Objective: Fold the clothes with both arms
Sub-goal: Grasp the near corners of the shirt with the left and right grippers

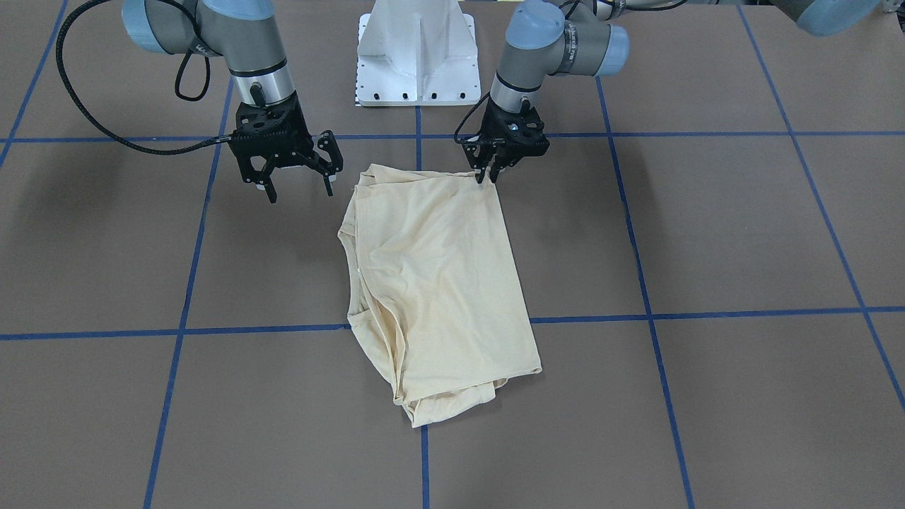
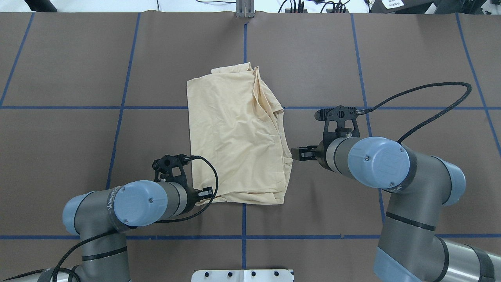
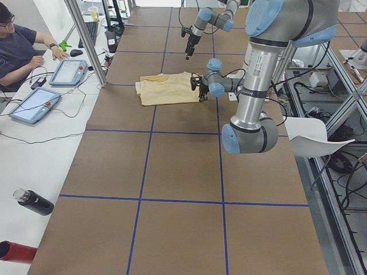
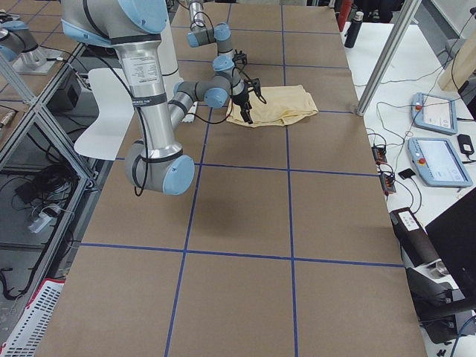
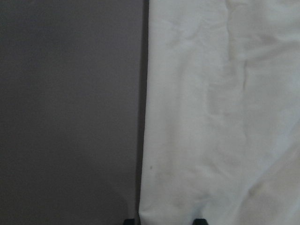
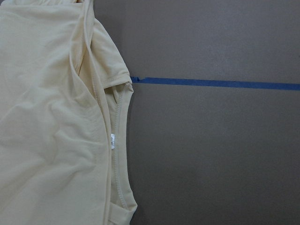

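The pale cream-yellow shirt (image 1: pixel 438 283) lies folded into a rough rectangle at mid table, print hidden (image 2: pixel 235 137). My left gripper (image 1: pixel 488 175) is down at the shirt's corner nearest the robot, fingers drawn close together with the fabric edge (image 5: pixel 154 206) between them. My right gripper (image 1: pixel 300 187) hangs open well above the table beside the opposite near corner, apart from the cloth (image 2: pixel 297 153). In the right wrist view the ribbed neckline and small white tag (image 6: pixel 113 140) face the bare table side.
The white pedestal base (image 1: pixel 417 56) stands behind the shirt. Blue tape lines (image 1: pixel 636 318) grid the brown table. At the far side a person (image 3: pixel 17 46) sits by two tablets (image 3: pixel 69 71); a dark bottle (image 3: pixel 34 201) lies near that edge.
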